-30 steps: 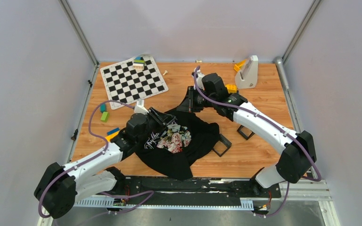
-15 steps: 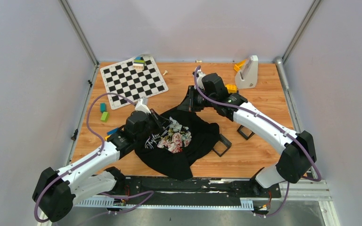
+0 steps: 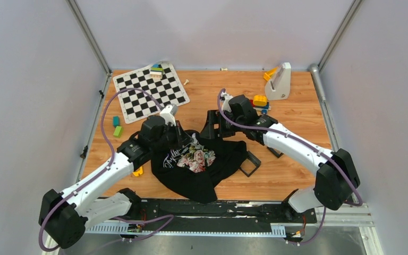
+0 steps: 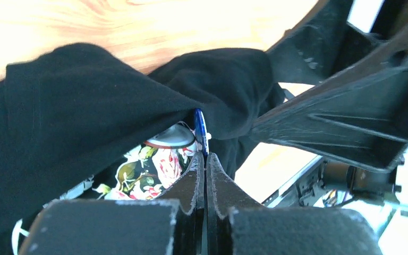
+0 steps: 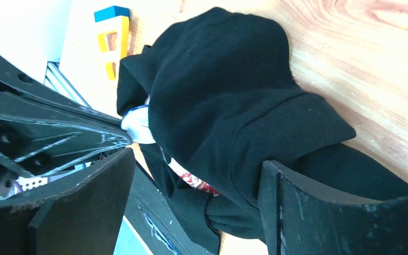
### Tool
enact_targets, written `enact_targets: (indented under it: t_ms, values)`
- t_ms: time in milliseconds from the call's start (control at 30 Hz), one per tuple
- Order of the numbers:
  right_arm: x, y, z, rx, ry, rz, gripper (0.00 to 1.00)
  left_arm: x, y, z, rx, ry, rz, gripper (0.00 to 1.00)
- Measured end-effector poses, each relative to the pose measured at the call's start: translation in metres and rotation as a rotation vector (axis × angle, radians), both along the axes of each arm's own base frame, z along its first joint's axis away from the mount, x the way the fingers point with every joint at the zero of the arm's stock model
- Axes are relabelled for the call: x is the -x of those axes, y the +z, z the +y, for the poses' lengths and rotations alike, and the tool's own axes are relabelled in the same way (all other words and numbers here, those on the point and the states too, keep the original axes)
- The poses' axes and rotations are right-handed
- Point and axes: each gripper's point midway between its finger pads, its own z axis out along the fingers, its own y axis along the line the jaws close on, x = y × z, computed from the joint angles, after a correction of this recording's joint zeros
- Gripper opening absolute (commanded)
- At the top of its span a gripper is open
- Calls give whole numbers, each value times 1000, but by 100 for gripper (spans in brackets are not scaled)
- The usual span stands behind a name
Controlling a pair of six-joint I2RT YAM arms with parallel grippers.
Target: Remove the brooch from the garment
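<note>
The garment is a black shirt (image 3: 220,159) with a flower print, crumpled at the table's middle. The brooch (image 4: 200,127), a thin blue disc seen edge-on, sticks out from under a black fold. My left gripper (image 4: 205,156) is shut on the brooch's lower edge, at the shirt's far left part (image 3: 183,139). In the right wrist view the brooch (image 5: 136,125) shows pale with a blue rim at the left finger's tip. My right gripper (image 5: 197,159) stands open astride a shirt fold (image 5: 228,106), at the shirt's far edge (image 3: 212,126).
A chequered mat (image 3: 150,91) lies at the back left and a white stand (image 3: 280,81) at the back right. Coloured blocks (image 3: 259,100) sit behind the right arm. Black square frames (image 3: 250,163) lie right of the shirt, and small blocks (image 3: 117,127) to its left.
My left gripper has shut at the shirt's far edge. My right gripper has opened, let go of the shirt fold and come slightly nearer.
</note>
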Motion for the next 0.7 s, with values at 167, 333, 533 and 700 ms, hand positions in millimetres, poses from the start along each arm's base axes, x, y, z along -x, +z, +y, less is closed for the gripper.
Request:
enact_targets:
  t_ms: [167, 333, 533, 700]
  values:
    - [9, -15, 2, -13, 57, -2, 72, 3, 8, -5, -6, -133, -26, 0]
    - [24, -25, -2, -64, 106, -14, 79, 8, 6, -12, 0, -219, -14, 0]
    - [32, -24, -8, -201, 86, -20, 81, 12, 6, -18, 30, -280, -1, 0]
    - [31, -21, -9, -302, 23, 4, 73, 8, 12, -16, 86, -286, -14, 0]
